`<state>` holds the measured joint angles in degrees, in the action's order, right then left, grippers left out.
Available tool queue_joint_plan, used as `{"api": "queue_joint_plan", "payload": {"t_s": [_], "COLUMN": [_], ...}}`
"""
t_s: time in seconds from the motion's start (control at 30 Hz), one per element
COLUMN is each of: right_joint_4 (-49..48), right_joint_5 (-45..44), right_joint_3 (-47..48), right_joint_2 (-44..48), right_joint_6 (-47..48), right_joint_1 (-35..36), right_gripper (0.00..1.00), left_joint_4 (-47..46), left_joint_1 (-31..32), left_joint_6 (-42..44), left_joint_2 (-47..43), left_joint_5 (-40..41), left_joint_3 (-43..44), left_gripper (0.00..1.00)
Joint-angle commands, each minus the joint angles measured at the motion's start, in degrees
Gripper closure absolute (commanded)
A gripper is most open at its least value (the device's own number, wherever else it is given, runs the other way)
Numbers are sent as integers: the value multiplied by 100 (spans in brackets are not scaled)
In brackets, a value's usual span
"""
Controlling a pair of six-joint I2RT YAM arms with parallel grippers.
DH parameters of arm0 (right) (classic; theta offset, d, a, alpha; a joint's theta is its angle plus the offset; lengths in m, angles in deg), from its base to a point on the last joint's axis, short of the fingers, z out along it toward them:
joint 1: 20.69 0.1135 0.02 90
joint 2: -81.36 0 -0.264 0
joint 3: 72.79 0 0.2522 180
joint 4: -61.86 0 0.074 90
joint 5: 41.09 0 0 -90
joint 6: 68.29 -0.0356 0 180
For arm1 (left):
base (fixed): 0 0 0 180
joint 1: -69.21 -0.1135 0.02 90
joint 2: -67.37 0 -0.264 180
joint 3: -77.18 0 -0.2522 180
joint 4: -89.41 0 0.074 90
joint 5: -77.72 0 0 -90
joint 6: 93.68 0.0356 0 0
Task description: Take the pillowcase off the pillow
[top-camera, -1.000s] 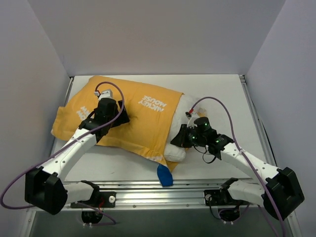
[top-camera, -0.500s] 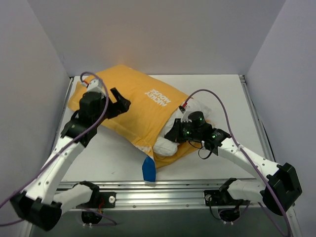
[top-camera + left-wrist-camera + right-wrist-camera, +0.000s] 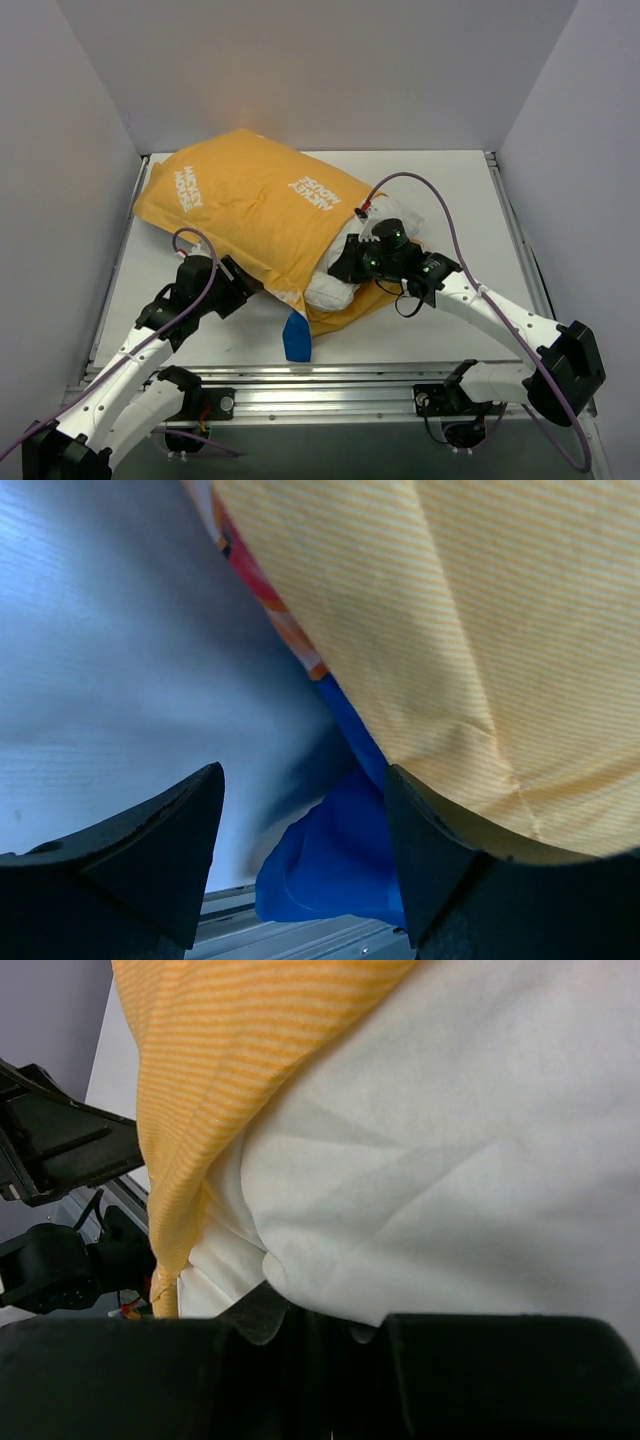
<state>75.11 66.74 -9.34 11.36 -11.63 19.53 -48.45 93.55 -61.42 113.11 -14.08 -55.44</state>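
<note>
The pillowcase (image 3: 250, 210) lies yellow-orange side up with white lettering, running from the back left to the table's middle. Its blue side shows as a flap (image 3: 297, 338) at the near edge. The white pillow (image 3: 402, 218) sticks out of its right end. My right gripper (image 3: 345, 268) is shut on the pillow's white fabric (image 3: 450, 1160), beside the case's orange edge (image 3: 220, 1060). My left gripper (image 3: 250, 287) is open and empty, low at the case's near edge. Its fingers (image 3: 130, 860) frame the blue flap (image 3: 340, 860) under the orange fabric (image 3: 480, 630).
The white table (image 3: 470, 190) is enclosed by grey walls on the left, back and right. A metal rail (image 3: 330, 385) runs along the near edge, just below the blue flap. My left arm shows in the right wrist view (image 3: 60, 1140).
My left gripper dropped to the case's near edge. The right gripper kept its hold on the pillow, and more pillow shows.
</note>
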Motion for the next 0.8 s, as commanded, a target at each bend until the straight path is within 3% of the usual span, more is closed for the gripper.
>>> {"api": "queue_joint_plan", "payload": {"t_s": [0.0, 0.17, 0.4, 0.63, 0.77], "right_joint_4": [-643, -652, -757, -985, -1109], "right_joint_5": [-112, -227, -411, -376, -411], "right_joint_3": [462, 427, 296, 260, 225], "right_joint_2": [48, 83, 170, 92, 83], "right_joint_6": [30, -23, -137, -208, -243], "right_joint_1": [64, 187, 284, 380, 468], "right_gripper": [100, 100, 100, 100, 100], "left_joint_4": [-1184, -1914, -2179, -2670, -3031], "left_joint_1": [27, 27, 27, 45, 45], "left_joint_6": [-335, -694, -783, -915, -854], "left_joint_2": [14, 6, -487, 93, 269], "left_joint_5": [-338, -531, -567, -743, -576], "left_joint_3": [30, -190, -418, -673, -726], "left_gripper": [27, 29, 29, 30, 38]}}
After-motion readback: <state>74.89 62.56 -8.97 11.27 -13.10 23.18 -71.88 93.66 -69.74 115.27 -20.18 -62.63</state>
